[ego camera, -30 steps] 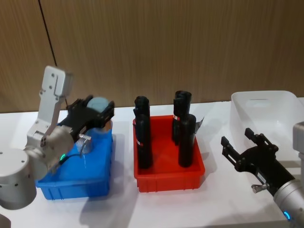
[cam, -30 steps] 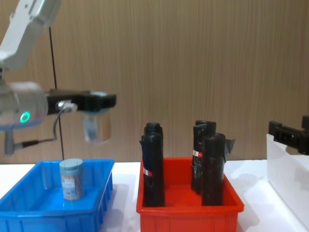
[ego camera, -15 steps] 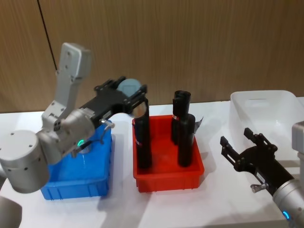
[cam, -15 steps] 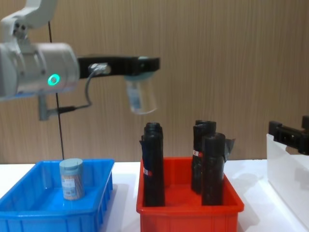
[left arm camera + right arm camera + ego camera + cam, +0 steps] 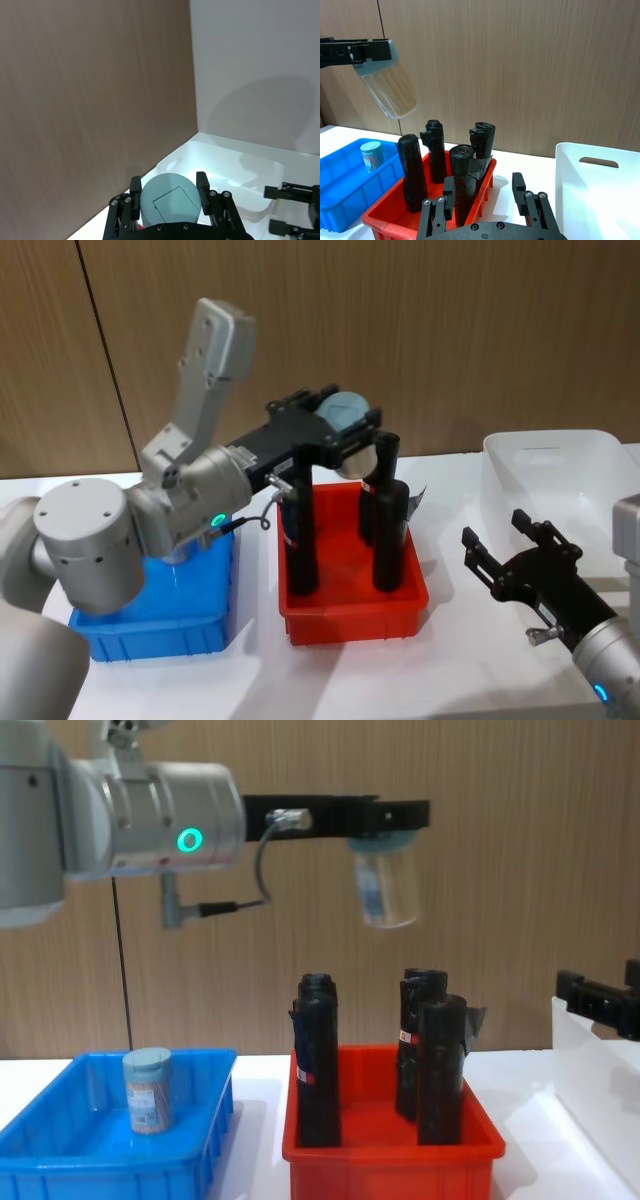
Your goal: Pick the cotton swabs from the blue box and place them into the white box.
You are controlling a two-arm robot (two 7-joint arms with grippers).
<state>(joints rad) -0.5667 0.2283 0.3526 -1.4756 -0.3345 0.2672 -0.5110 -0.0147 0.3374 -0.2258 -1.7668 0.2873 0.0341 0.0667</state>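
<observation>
Mid-transfer: our left gripper [image 5: 340, 418] is clamped on a swab jar [image 5: 388, 885], high over the red bin [image 5: 350, 615]. Next we move above the white box [image 5: 500, 475], lower and release. The right gripper [image 5: 493, 528] sits open near it.

One cotton swab jar [image 5: 387, 890] hangs tilted in mid-air; a second jar [image 5: 148, 1091] stands upright in the blue box [image 5: 100, 1175]

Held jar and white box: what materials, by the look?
Jar, in the left gripper above the red bin: likely clear glossy plastic, swabs show through; matte pale-blue lid. White box, by the open right gripper: likely translucent smooth plastic, moulded handle cut-out.
</observation>
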